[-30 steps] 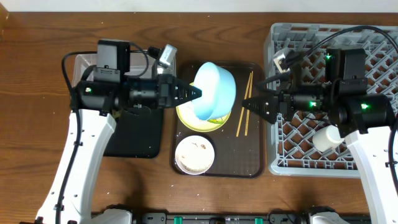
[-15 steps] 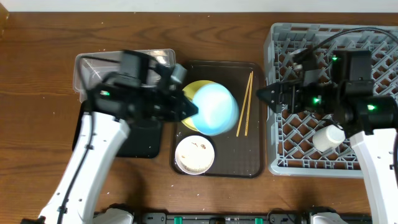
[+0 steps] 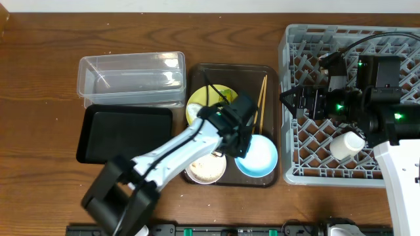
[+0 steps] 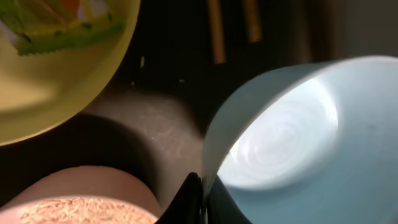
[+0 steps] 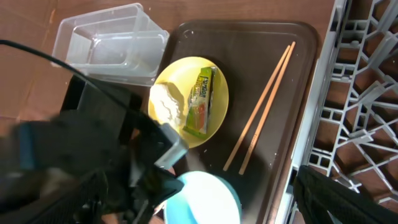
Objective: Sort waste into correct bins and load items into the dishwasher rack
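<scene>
My left gripper is shut on the rim of the light-blue bowl, which is over the front right corner of the dark-brown serving tray. The pinch shows in the left wrist view on the bowl. The yellow plate carries the white tissue and the green-and-orange wrapper. The white bowl holds rice scraps. The chopsticks lie on the tray's right side. My right gripper is open and empty over the left edge of the grey rack. A white cup lies in the rack.
The clear tub stands at the back left and looks empty. The black tray lies in front of it. My left arm reaches across the serving tray and covers part of the white bowl and plate.
My left arm has swung right and forward, carrying the blue bowl off the plate to the tray's front right corner. My right gripper has drawn back over the rack.
</scene>
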